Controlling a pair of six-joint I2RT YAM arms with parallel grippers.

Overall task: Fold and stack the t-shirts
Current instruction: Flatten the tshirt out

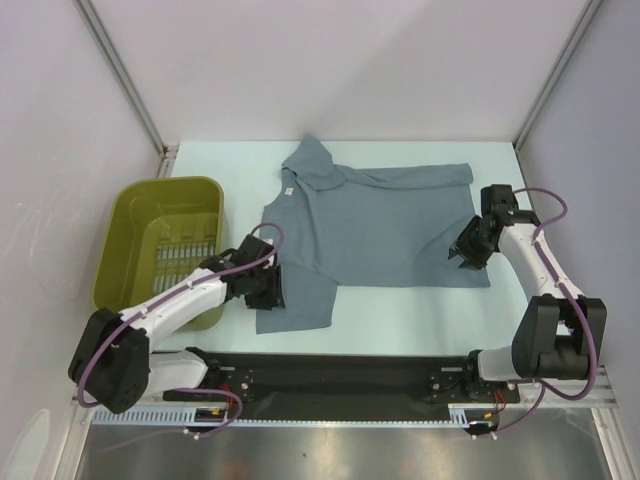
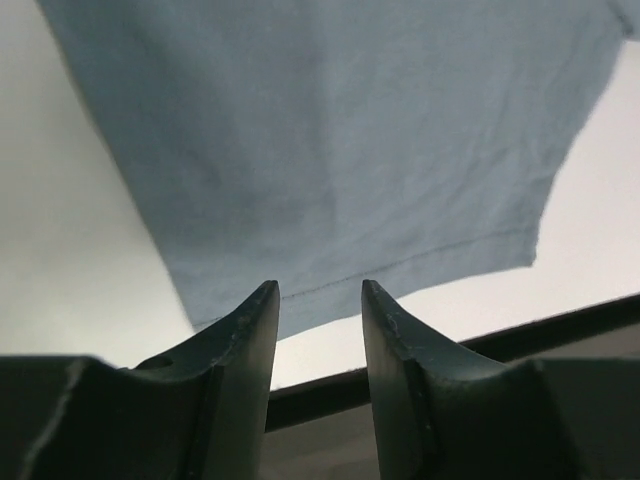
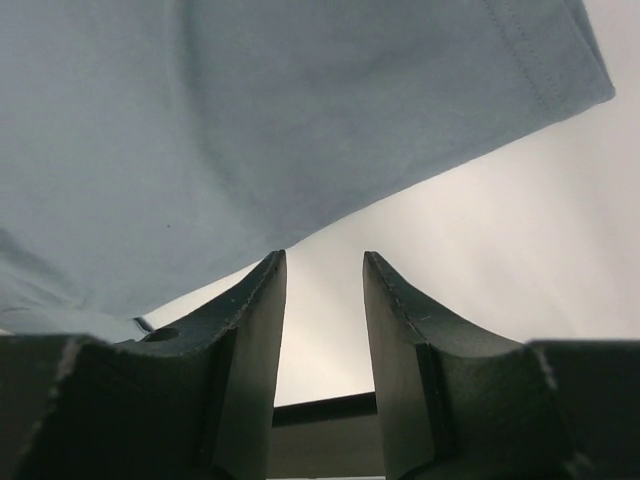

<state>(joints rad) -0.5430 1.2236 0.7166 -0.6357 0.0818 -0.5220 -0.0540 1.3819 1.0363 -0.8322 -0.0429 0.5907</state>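
One slate blue-grey t-shirt (image 1: 375, 225) lies spread flat on the pale table, its neck area bunched at the far left with a white tag (image 1: 288, 192). My left gripper (image 1: 268, 287) moves low over the shirt's near-left flap. In the left wrist view the left gripper (image 2: 318, 292) is open, with the shirt's stitched hem (image 2: 400, 270) just beyond its tips and nothing between them. My right gripper (image 1: 467, 250) sits at the shirt's right near corner. The right wrist view shows it (image 3: 324, 258) open over bare table, its left fingertip (image 3: 272, 268) at the t-shirt's (image 3: 250, 120) edge.
An olive basket (image 1: 170, 186) stands at the left of the table, close behind the left arm. A black rail (image 1: 340, 370) runs along the near edge between the arm bases. White walls enclose the back and both sides.
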